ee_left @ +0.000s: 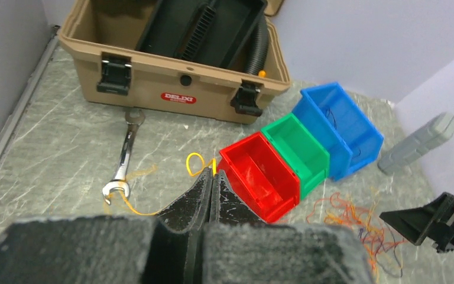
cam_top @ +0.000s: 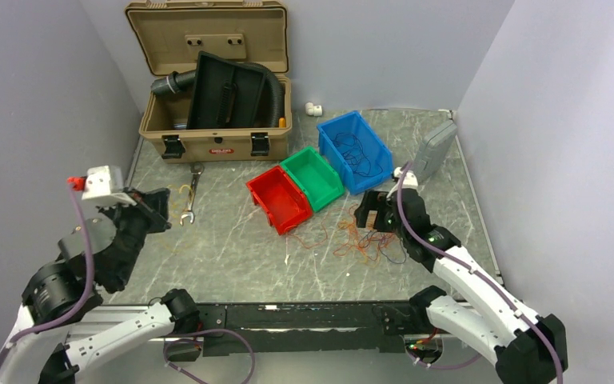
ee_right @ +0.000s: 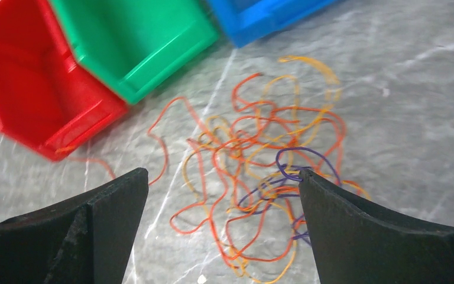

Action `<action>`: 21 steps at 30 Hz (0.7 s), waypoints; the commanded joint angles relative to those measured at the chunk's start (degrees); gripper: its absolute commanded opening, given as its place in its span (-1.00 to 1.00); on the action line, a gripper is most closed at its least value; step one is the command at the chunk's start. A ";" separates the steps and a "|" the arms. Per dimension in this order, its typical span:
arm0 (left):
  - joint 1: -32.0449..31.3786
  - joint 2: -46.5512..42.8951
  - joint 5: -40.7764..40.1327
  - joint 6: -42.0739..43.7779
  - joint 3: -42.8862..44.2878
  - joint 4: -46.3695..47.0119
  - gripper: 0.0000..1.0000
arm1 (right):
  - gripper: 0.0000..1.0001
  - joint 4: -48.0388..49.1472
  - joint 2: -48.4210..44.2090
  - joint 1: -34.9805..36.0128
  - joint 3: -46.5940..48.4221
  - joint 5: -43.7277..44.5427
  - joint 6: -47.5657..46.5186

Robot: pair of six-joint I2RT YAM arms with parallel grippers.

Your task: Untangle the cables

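- Right fingers [ee_right: 112, 213] fill the bottom of the right wrist view. They are spread wide, grip nothing and hover over the cables [ee_right: 254, 177].
- Left fingers [ee_left: 204, 192] are pressed together with a yellow cable [ee_left: 195, 155] pinched at the tips. Its loop hangs well away from the red bin [ee_left: 260, 177]. Only the left wrist view shows this; in the top view it is too small to tell.
- Surface [cam_top: 232, 256] is grey marbled, with walls on three sides.
- Tan toolbox [cam_top: 216, 140] sits at the far left with its lid up. Inside are a black tray [cam_top: 224, 92] and a black corrugated hose [cam_top: 276, 88]. The left wrist view reads "DELIXI" on a red front label; the line under it is unreadable.
- Blue bin [cam_top: 332, 140], green bin [cam_top: 300, 160] and red bin stand in a diagonal row, touching side to side.
- Top and left wrist views show thin dark cables [cam_top: 360, 152] lying in the blue bin.
- Grey case [cam_top: 436, 148] stands tilted at the far right, beside the blue bin.
- The cables lie in a tangle loose on the surface, near the red and green bins. They are mostly orange and red.
- Right wrist view picks out a purple strand [ee_right: 307, 155] in it; the top view barely shows this.
- Wrench [cam_top: 193, 194] lies between the toolbox and the left fingers.
- White fitting [cam_top: 313, 108] sits by the back wall, right of the toolbox.
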 commanded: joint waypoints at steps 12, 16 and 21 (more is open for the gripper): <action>0.09 10.19 26.65 14.08 11.28 15.19 -1.00 | 1.00 7.63 -0.69 5.69 0.28 -3.32 -3.14; 0.05 15.07 30.19 15.78 16.11 17.66 -1.00 | 1.00 7.89 -1.88 5.72 -0.19 -2.52 -3.29; 0.04 24.48 31.22 18.22 25.91 17.81 -1.00 | 1.00 7.16 -2.60 5.68 -0.11 -1.90 -3.65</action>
